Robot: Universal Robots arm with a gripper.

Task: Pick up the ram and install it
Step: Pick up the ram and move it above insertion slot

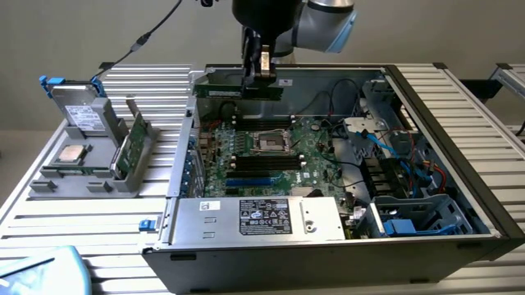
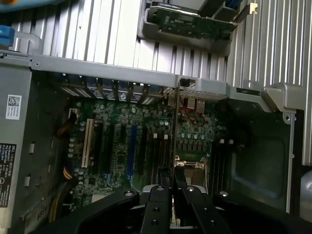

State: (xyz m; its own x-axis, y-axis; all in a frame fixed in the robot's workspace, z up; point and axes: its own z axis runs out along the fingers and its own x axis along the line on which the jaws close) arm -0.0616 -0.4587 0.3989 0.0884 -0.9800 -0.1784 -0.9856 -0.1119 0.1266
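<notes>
Gripper (image 1: 262, 78) clamped on the ram (image 1: 220, 92), and we see it held level above the open computer case (image 1: 459, 123), over the motherboard (image 1: 246, 153) edge farthest from the power supply (image 1: 324, 224).

Open air runs from the gripper (image 1: 260, 83) clamping the ram (image 1: 220, 91) down to the motherboard (image 1: 246, 153). Cables (image 1: 382, 147) crowd three o'clock of the socket (image 1: 269, 142); power supply (image 1: 258, 218) walls six o'clock.

The hand (image 1: 262, 82) hides part of the ram (image 1: 217, 92); arm (image 1: 328, 18) cropped.
</notes>
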